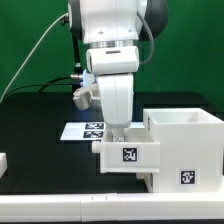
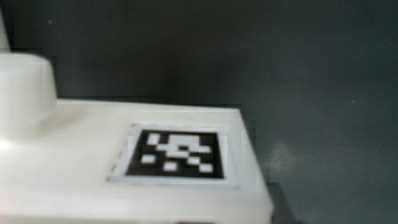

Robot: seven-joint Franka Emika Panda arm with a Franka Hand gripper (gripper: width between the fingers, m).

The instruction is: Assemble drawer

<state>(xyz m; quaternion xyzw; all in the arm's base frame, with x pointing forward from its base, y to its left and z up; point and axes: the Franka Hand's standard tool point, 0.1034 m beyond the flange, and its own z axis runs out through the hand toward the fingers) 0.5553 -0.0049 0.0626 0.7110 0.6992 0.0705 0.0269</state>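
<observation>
The large white casing (image 1: 185,140) stands at the exterior view's right, with a tag on its front. A small white tray (image 1: 125,155) with a tag juts from the casing's left side. My gripper (image 1: 118,132) points straight down, its fingers close together on the tray's top edge. In the wrist view the tray (image 2: 71,150) and its tag fill the near part, very close. The fingertips themselves are hidden there. A second small white part (image 1: 3,160) shows at the left edge.
The marker board (image 1: 82,130) lies flat on the black table behind the tray, partly hidden by my arm. A cable runs down at the back left. A white strip edges the table's front.
</observation>
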